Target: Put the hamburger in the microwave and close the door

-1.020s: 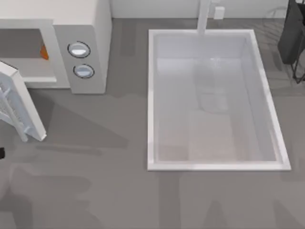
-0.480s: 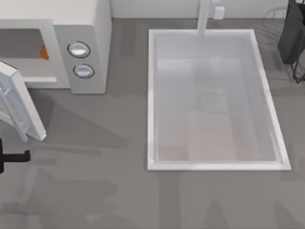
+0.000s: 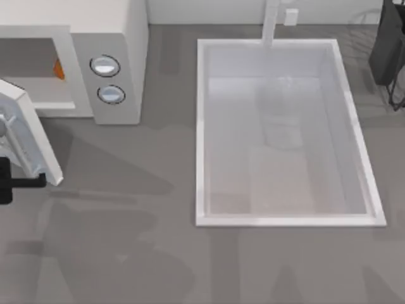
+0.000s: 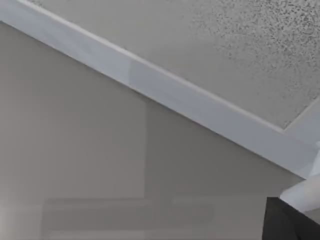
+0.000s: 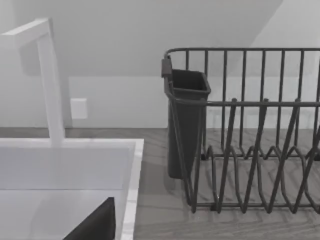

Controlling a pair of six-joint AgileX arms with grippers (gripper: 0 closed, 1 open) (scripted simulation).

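- Hamburger: orange sliver already inside the microwave cavity, far left of the tabletop. Placing looks done; what's left is the door.
- Door stands open, swung out toward the near-left, its free edge pointing near-right.
- Left hand at the far-left edge, just near of the door's free corner, touching or almost; can't tell which. Whether it's clenched or released: can't tell, only a dark stub shows.
- Left wrist view: a pale panel w/ a white rim very close, likely the door.
- Step in hand, I judge: push the door shut. Do it well by pressing on the outer face near the free edge, far from the hinge, sweeping toward the far side along the door's arc, slow at the end so it seats flush w/o bouncing.
- Keep the hand clear of the cavity so the hamburger isn't knocked.
- Right arm parked far right by the sink and dish rack.
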